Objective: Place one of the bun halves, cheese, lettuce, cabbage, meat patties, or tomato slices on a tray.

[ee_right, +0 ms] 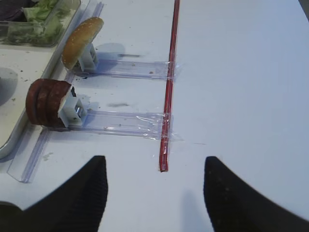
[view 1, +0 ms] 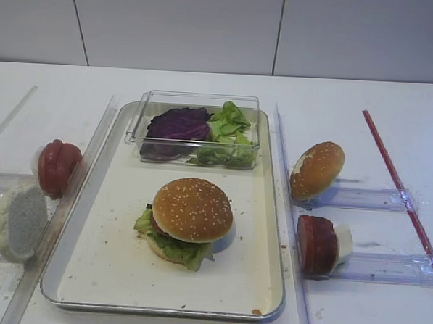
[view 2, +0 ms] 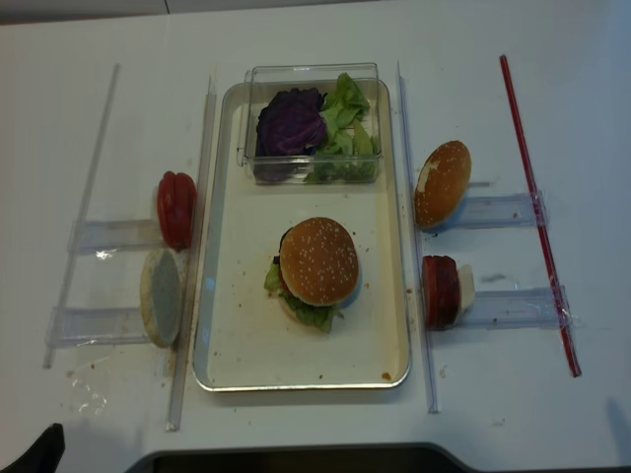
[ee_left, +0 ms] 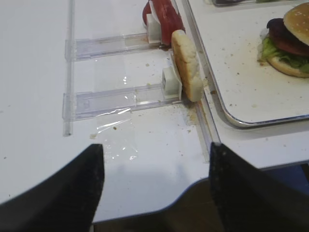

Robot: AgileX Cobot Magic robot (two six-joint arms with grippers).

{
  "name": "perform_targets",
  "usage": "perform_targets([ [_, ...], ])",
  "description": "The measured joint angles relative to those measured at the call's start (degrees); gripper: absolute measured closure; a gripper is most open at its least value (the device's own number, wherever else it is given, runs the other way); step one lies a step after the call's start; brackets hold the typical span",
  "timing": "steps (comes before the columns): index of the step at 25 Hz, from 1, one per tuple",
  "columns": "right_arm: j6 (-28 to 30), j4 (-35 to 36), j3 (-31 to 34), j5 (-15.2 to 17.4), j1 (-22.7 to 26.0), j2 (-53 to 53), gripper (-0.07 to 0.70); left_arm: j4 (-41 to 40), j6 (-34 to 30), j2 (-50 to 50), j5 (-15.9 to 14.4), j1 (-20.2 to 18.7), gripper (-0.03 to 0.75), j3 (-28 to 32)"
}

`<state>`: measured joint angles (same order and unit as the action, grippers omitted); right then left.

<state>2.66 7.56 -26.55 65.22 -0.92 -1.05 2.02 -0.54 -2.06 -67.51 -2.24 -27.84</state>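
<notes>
A sesame bun half stands on edge in a clear rack right of the tray. Meat patties stand in the rack in front of it. Left of the tray, tomato slices stand in another rack. Lettuce and cabbage fill a clear box at the tray's far end. A stacked burger sits mid-tray. No cheese shows. My right gripper hangs open over bare table, right of the patties. My left gripper is open above the table's front edge, short of the tomato slices.
A white floury disc stands in the near left rack beside the tray's rim. A red strip runs along the table on the right, ending just ahead of my right gripper. Clear plastic rails flank the tray.
</notes>
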Motion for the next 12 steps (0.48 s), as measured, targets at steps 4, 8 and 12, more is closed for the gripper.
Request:
perform_targets([
  [4, 0.0, 0.0, 0.0, 0.0, 0.0, 0.0, 0.178, 0.0, 0.0, 0.0, 0.0, 0.0, 0.287, 0.0],
  [8, 0.0, 0.0, 0.0, 0.0, 0.0, 0.0, 0.178, 0.0, 0.0, 0.0, 0.0, 0.0, 0.286, 0.0],
  [12, 0.0, 0.0, 0.0, 0.0, 0.0, 0.0, 0.178, 0.0, 0.0, 0.0, 0.0, 0.0, 0.287, 0.0],
])
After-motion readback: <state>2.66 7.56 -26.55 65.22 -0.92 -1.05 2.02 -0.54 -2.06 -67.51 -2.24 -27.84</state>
